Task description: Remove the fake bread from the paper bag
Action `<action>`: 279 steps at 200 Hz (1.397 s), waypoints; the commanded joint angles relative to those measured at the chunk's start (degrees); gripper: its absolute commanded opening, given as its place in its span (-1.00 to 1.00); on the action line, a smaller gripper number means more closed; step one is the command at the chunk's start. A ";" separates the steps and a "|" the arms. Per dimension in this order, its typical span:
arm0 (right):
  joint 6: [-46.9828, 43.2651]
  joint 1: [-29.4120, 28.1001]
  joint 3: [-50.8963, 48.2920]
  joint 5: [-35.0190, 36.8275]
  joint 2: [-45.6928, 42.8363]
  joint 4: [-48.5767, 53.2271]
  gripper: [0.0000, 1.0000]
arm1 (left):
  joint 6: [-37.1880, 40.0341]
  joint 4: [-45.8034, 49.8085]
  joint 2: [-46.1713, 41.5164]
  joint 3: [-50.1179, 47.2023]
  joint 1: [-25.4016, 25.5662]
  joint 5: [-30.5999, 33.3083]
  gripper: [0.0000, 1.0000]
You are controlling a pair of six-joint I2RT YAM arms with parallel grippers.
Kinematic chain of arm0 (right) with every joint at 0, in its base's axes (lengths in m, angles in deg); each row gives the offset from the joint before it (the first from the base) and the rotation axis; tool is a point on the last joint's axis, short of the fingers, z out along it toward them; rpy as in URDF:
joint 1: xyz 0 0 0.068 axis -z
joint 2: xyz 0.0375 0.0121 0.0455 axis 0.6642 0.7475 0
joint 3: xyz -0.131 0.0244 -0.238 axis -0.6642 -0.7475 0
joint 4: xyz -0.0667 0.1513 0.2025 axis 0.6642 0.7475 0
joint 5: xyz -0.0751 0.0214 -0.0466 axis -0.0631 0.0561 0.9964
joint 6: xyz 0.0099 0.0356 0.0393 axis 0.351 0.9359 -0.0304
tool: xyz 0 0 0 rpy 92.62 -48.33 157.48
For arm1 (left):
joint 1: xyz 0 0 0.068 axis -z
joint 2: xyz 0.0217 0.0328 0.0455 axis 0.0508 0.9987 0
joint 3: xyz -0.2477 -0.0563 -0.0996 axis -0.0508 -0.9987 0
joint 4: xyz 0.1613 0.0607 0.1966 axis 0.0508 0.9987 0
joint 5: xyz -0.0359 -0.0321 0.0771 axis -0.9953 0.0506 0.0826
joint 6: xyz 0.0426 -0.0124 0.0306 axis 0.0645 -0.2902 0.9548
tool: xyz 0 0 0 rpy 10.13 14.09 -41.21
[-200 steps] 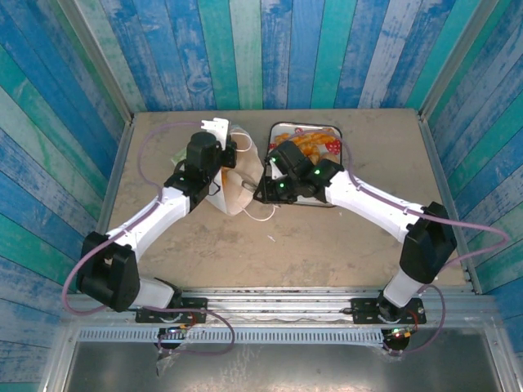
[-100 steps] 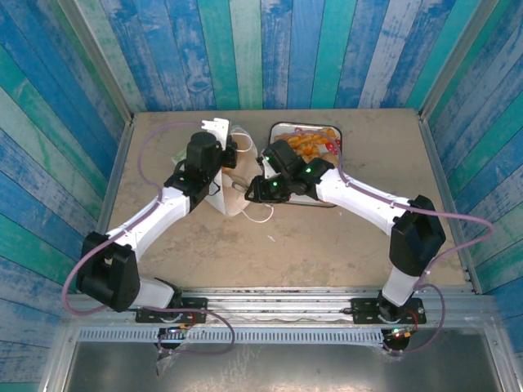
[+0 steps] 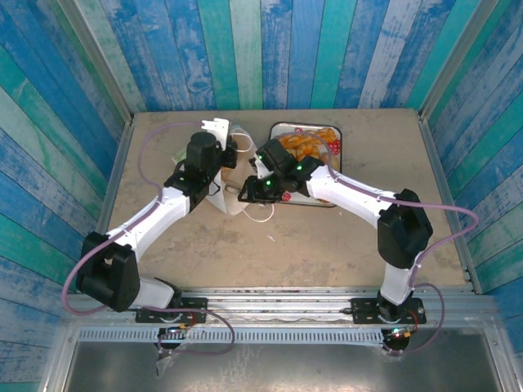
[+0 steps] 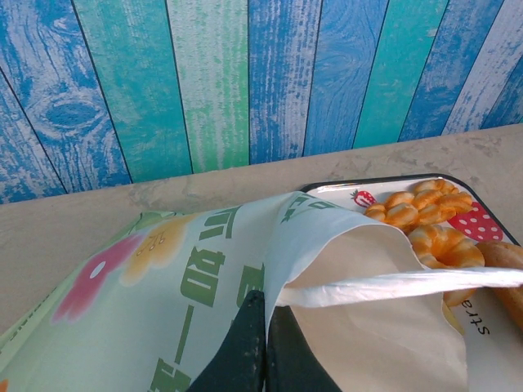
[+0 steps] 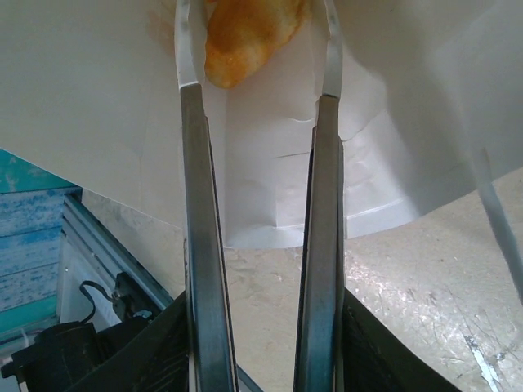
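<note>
Paper bag (image 3: 231,194) lies at 10 o'clock from tabletop centre, mouth turned toward 3 o'clock. Its upper rim is pinched by the left claw (image 4: 263,343), fully closed. The right claw (image 5: 255,24) is pushed into the mouth, jaws partly apart, with one piece of fake bread (image 5: 241,41) between the tips; a true grip cannot be told.

Risks judged:
- Piece dropped back if contact is loose.
- Thin paper caught by a finger and torn, or dragged from the pinch.
- Cord handle (image 4: 392,282) snagged on withdrawal.

Tabletop (image 3: 327,237) is pale speckled board. Tray (image 3: 306,124) of pastries is set at 1 o'clock, just beside the bag. Walls (image 3: 286,49) are blue-green painted planks.
</note>
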 commanded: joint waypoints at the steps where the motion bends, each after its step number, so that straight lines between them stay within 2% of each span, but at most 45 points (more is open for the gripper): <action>1: -1.13 -0.19 2.89 -0.80 1.85 -0.44 -0.16 | -0.45 -2.89 -3.59 0.35 0.09 -0.99 -0.99; 50: -1.88 -0.18 4.82 0.19 4.13 1.58 -0.23 | -0.69 -3.16 -3.81 0.13 0.09 -1.68 -1.00; 87: -2.19 -0.17 5.17 1.24 4.36 1.90 -0.58 | -0.74 -3.47 -4.08 -0.65 0.05 -1.60 -1.00; 152: -2.92 -0.21 1.87 4.82 -1.23 1.38 -0.88 | -0.81 -4.17 -4.22 -2.07 0.10 1.10 -1.00; 189: -2.59 -0.19 -1.03 6.60 -4.68 1.25 -0.94 | -0.67 -4.36 -4.15 -2.27 0.02 2.22 -0.99; 279: -3.32 -0.21 -3.88 9.51 -10.71 2.85 -0.96 | -0.23 -3.80 -2.81 -2.02 0.07 3.21 -1.00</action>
